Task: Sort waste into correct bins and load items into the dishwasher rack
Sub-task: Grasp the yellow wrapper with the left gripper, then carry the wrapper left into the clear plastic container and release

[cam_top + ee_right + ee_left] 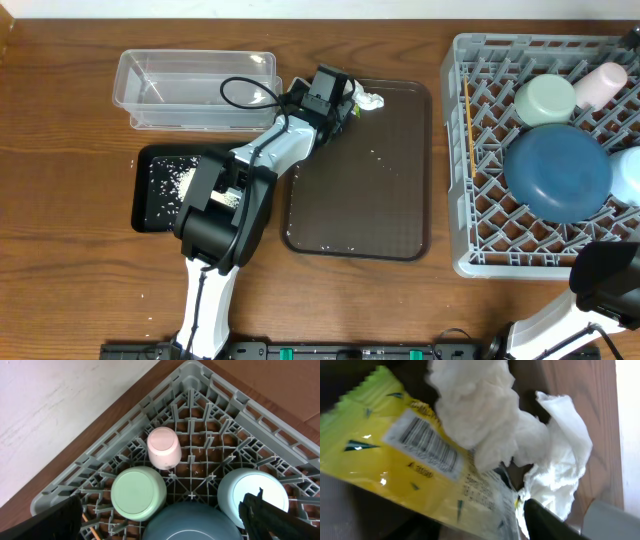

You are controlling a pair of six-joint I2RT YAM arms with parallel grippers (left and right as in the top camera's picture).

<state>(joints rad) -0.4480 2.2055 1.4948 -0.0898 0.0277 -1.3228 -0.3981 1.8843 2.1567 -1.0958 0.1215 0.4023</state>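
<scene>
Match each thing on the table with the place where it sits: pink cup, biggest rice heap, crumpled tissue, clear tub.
Things:
1 pink cup
2 biggest rice heap
3 crumpled tissue
4 clear tub

Places:
A in the black tray
B directly on the wooden table
C in the grey rack
D at the brown tray's far edge

Pairs: 1-C, 2-A, 3-D, 4-B
</scene>
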